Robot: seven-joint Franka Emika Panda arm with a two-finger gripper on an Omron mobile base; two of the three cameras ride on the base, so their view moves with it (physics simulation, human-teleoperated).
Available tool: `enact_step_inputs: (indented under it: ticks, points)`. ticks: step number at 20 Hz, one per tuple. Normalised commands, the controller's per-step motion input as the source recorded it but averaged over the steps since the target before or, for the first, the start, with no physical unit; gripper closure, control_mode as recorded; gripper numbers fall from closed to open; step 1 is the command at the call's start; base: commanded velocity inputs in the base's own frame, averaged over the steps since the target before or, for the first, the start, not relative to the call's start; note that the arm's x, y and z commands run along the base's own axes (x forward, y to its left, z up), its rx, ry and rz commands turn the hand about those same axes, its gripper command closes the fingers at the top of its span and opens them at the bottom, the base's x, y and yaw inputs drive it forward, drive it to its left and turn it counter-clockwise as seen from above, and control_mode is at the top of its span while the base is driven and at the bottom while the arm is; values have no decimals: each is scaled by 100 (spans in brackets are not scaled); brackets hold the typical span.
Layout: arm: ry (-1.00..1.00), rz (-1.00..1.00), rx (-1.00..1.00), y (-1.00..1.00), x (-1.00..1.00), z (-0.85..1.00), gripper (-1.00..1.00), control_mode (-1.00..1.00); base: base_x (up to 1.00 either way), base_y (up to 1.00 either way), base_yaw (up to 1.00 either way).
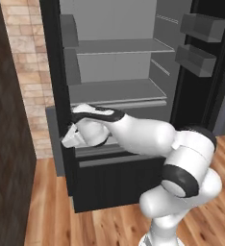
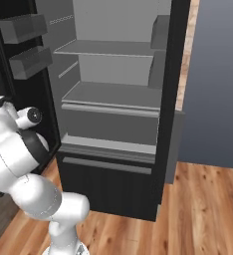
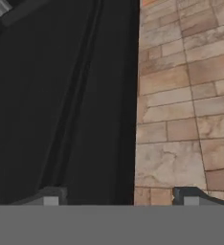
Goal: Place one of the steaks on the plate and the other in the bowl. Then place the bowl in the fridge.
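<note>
Gripper [image 3: 118,198] is standing open, holding nothing, fingertips straddling the fridge [image 3: 61,105] edge beside brick wall [image 3: 181,95].

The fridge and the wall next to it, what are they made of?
The fridge looks like smooth black painted metal or plastic outside, with plain matte grey shelves inside, probably plastic. The wall beside it looks like rough brick: tan and pinkish blocks with thin dark joint lines.

matt black fridge [image 1: 114,185], rough brick wall [image 3: 181,110]

fridge [image 1: 119,91] top (cut off)
</note>
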Motion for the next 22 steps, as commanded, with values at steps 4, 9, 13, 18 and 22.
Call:
enact_step_inputs:
  ticks: [4, 9, 13, 18, 22]
  points:
    - [13, -15, -22, -26, 0, 4, -100, -100, 0, 0, 0]
    - [5, -8, -18, -96, 11, 11, -100, -100, 0, 0, 0]
    - [-4, 0, -15, -100, 16, 36, -100, -100, 0, 0, 0]
    - [-2, 2, -11, -100, 2, 8, -100, -100, 0, 0, 0]
    - [-23, 26, -20, -100, -16, -1, -100, -100, 0, 0, 0]
